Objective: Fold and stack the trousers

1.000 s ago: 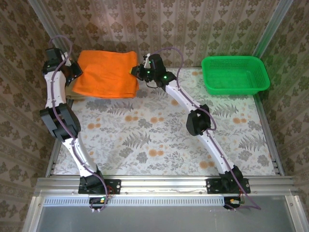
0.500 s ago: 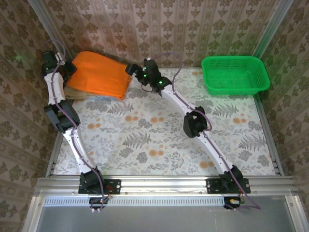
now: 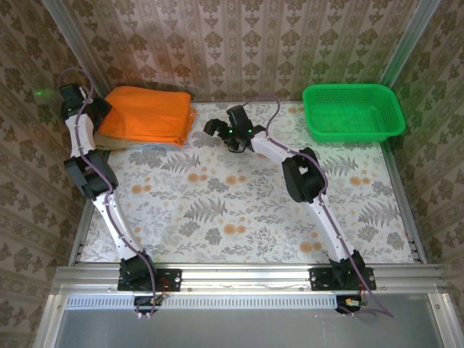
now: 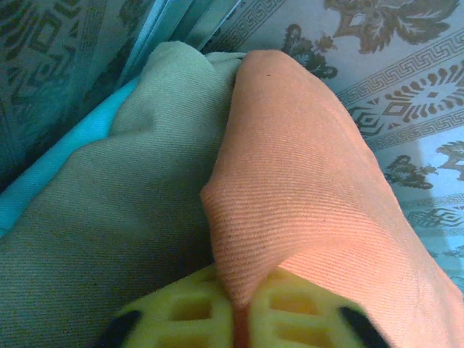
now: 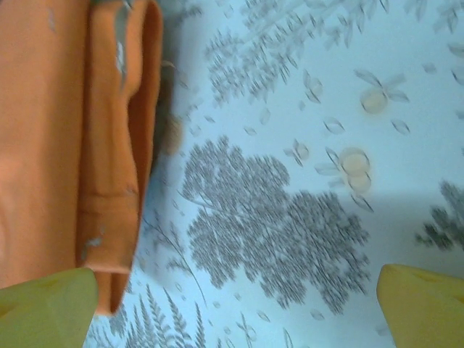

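Orange trousers (image 3: 145, 114) folded far-left, edge in left pincer (image 4: 233, 319); right pincer (image 5: 232, 308) gapes.

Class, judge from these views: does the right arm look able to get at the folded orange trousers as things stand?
Probably yes. The right gripper hangs open just beside the trousers, with bare tablecloth between them and nothing in the way.

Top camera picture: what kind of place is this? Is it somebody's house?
Probably not a house, more likely a robot practice booth. The wallpapered walls sit in a metal frame, two robot arms are bolted to a rail at the table edge, and folded orange trousers lie there.
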Tool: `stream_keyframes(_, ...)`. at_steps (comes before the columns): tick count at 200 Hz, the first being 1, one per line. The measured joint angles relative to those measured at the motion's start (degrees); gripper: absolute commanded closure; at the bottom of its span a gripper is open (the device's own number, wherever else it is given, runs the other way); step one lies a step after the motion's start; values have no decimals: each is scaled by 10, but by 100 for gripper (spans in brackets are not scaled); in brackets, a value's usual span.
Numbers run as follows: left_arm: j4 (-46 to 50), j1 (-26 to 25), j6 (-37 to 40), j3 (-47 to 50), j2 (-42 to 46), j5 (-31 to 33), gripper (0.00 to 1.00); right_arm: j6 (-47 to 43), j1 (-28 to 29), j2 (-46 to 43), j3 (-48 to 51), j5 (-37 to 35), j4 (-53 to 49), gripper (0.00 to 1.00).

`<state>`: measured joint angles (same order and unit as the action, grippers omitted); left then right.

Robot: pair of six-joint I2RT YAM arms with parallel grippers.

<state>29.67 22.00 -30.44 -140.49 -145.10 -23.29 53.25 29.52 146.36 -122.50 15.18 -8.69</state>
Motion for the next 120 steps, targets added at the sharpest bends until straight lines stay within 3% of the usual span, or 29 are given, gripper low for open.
stream_keyframes(4, 1, 0, 0, -7, -3, 1, 46, -2, 0, -5, 8, 2, 0, 0)
stream_keyframes(28, 16, 1, 9, -47, -13, -2, 1, -22, 0, -35, 32, 7, -9, 0)
stream_keyframes(83, 26, -25, 48, 0, 98, 35, 0, -108, 0, -176, 86, -16, -70, 0)
stream_keyframes(120, 17, -61, 68, 161, 301, 37, 0, -177, 0, -316, 177, -59, -118, 0)
